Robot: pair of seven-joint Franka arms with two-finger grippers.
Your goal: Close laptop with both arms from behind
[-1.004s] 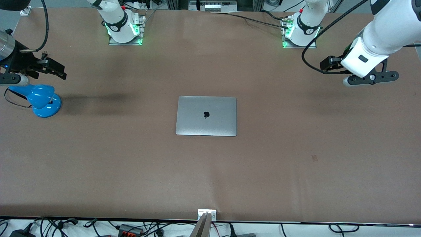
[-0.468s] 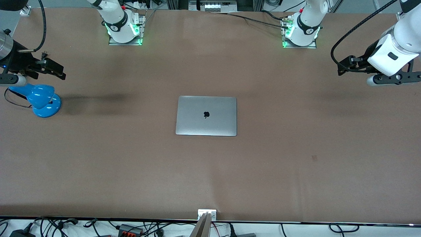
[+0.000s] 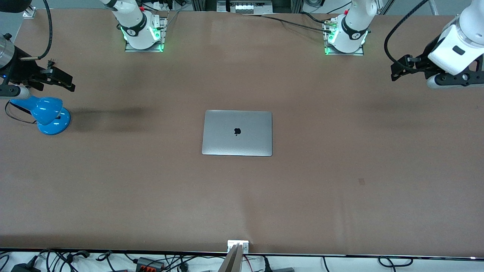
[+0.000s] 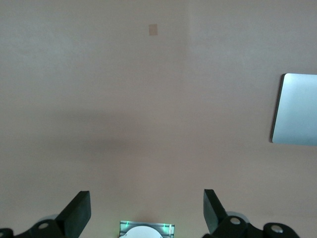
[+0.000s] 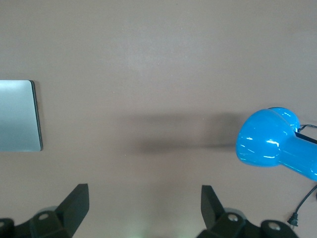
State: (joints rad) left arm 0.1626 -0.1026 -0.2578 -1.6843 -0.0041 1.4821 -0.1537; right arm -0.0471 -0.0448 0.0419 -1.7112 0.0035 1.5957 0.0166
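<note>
- The left gripper (image 3: pixel 401 70) hangs in the air over the table's end on the left arm's side, its fingers (image 4: pixel 79 213) spread wide with nothing between them and touching nothing.
- The right gripper (image 3: pixel 62 81) hangs over the right arm's end of the table, just above a blue desk lamp (image 3: pixel 49 115); its fingers (image 5: pixel 74 206) also stand wide apart and hold nothing.
- The laptop (image 3: pixel 237 133) lies shut and flat near the middle of the table, well apart from both grippers, lid up with the black apple logo (image 3: pixel 237 131) showing.
- Its long axis runs from one arm's end of the table toward the other.
- The table (image 3: pixel 340 196) has a plain brown covering; cables and power bricks (image 3: pixel 147 262) lie along the edge nearest the front camera, and the arm bases glow green.
</note>
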